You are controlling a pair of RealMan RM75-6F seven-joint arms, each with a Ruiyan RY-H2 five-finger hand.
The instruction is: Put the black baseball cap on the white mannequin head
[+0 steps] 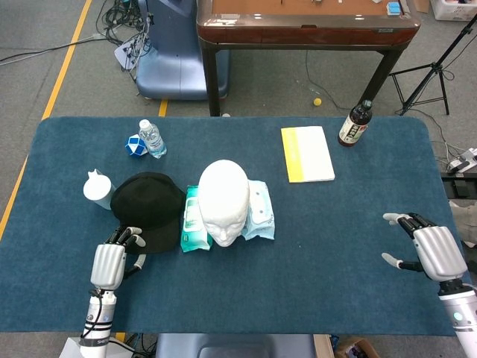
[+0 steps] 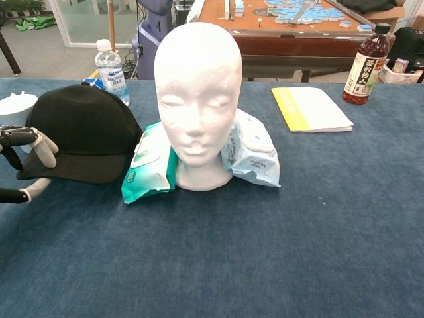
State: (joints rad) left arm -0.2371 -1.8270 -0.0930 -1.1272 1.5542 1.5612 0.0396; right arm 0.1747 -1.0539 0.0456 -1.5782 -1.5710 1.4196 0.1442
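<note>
The black baseball cap (image 1: 147, 207) (image 2: 86, 129) sits left of the white mannequin head (image 1: 223, 200) (image 2: 197, 99), which stands upright at the table's middle. My left hand (image 1: 112, 262) (image 2: 30, 142) grips the cap's brim at its near edge, fingers on top and thumb underneath. The brim is raised off the table, while the crown still looks to be resting on it. My right hand (image 1: 431, 250) hovers open near the table's right edge, far from the cap; the chest view does not show it.
Two wipe packs (image 1: 192, 220) (image 2: 255, 156) flank the mannequin's base. A white cup (image 1: 99, 188) stands beside the cap, with a water bottle (image 1: 152, 139) and a blue cube (image 1: 133, 145) behind. A yellow notebook (image 1: 306, 154) and a brown bottle (image 1: 355, 124) are at the back right.
</note>
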